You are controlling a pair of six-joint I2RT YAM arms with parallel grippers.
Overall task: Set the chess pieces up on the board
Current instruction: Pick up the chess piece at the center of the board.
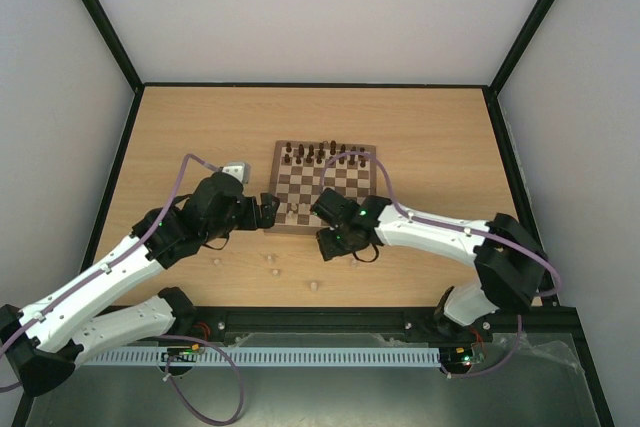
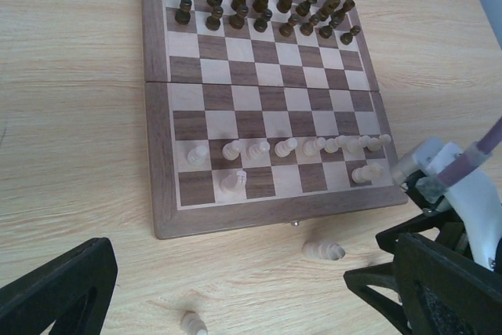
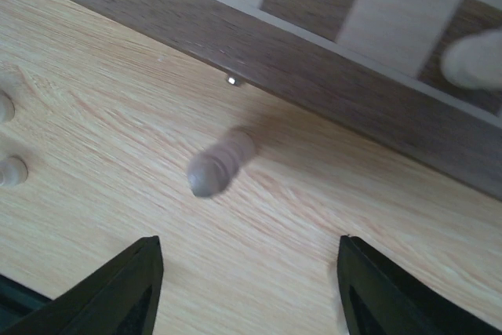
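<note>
Square brown-and-cream checked wooden chessboard (image 2: 159, 154) on the light-wood table (image 2: 70, 76): dark brown chessmen (image 2: 262, 13) along its far rows, pale beige chessmen (image 2: 285, 147) along its near rows, one pale piece (image 3: 220, 164) just beside its near border. Left end effector (image 2: 235, 284) and right end effector (image 3: 247, 276) both apart, empty.

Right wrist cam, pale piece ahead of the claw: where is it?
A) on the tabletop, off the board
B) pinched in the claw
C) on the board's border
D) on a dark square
A: the pale piece lies on the tabletop short of the board, ahead of the open right claw.
</note>
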